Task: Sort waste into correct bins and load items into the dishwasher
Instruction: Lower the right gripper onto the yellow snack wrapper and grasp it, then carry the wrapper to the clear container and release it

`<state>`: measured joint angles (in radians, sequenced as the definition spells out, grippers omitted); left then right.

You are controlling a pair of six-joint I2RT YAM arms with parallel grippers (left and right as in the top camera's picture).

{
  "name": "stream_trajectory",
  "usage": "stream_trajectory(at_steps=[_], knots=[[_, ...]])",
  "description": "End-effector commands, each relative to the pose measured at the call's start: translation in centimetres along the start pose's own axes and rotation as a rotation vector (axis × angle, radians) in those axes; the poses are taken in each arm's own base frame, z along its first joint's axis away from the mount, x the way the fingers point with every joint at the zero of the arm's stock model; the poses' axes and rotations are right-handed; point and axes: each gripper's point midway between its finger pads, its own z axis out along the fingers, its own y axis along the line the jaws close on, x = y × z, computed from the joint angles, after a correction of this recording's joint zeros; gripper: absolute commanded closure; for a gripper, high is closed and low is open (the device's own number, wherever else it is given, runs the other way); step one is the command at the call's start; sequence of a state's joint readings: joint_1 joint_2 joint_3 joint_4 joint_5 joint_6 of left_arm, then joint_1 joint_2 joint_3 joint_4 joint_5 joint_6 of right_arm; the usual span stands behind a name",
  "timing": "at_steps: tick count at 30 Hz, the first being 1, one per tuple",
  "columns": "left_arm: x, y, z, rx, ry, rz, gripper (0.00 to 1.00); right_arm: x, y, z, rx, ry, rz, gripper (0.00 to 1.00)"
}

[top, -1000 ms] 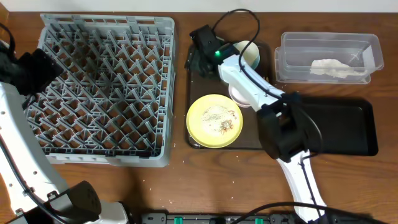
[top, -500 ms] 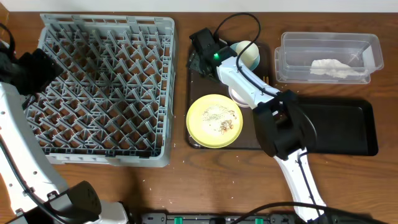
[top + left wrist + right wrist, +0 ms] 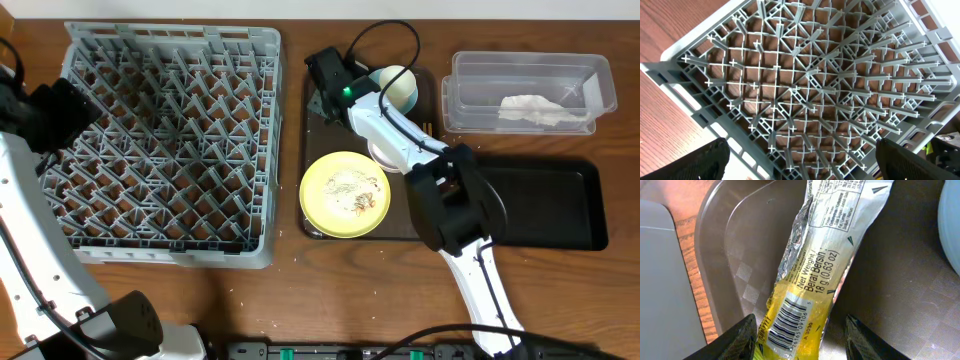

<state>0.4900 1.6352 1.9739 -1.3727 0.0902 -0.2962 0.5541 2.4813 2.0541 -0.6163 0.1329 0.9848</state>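
Note:
The yellow-green snack wrapper (image 3: 815, 270) lies on the dark brown serving tray (image 3: 740, 240). My right gripper (image 3: 802, 330) is open, one finger on each side of the wrapper's barcode end. In the overhead view this gripper (image 3: 325, 80) sits over the tray's far left corner and hides the wrapper. The pale yellow plate (image 3: 345, 193) with beige crumbs (image 3: 352, 192) is on the tray's near part, and the white cup (image 3: 399, 88) is at its far side. A white bowl (image 3: 383, 153) shows partly under the arm. My left gripper (image 3: 807, 165) is open and empty above the grey dish rack (image 3: 805, 75).
The clear tub (image 3: 455, 95) at far right holds the white paper wad (image 3: 540, 108). The black tray (image 3: 550, 205) lies in front of it. The dish rack (image 3: 170, 35) fills the left half. A pale blue-white dish edge (image 3: 951, 225) lies right of the wrapper.
My right arm has shifted slightly over the tray's far left corner. The left arm has not moved.

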Motion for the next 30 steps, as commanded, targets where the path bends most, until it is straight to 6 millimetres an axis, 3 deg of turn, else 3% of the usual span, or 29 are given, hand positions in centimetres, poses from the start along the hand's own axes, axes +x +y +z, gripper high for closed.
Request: stream_trajectory(at_steps=[1,5,10,14,18,23,27,30], knots=[[-0.3,0.2,-0.3,-0.006,-0.013,-0.016,0.06,0.8,-1.3,1.7,0.053,0.005,-0.027,0.48],[-0.3,0.2,-0.3,-0.006,-0.013,-0.016,0.06,1.0,-1.6,1.7,0.063,0.012,-0.034,0.61],[-0.3,0.2,-0.3,-0.006,-0.013,-0.016,0.06,1.7,-0.8,1.3,0.015,0.073,-0.079,0.97],[-0.3,0.2,-0.3,-0.007,-0.013,-0.016,0.06,1.2,0.6,-0.7,-0.052,0.107,-0.104,0.99],[-0.3,0.2,-0.3,-0.007,-0.013,-0.016,0.06,-1.3,2.6,-5.0,-0.121,0.048,-0.163,0.99],[-0.3,0.2,-0.3,-0.006,-0.013,-0.016,0.06,-6.5,3.6,-12.7,-0.162,-0.102,-0.155,0.99],[-0.3,0.2,-0.3,-0.006,-0.013,-0.016,0.06,-11.7,1.5,-18.5,-0.137,-0.238,-0.089,0.98],[-0.3,0.2,-0.3,-0.006,-0.013,-0.016,0.05,-14.7,-2.2,-21.0,-0.065,-0.291,0.029,0.99]])
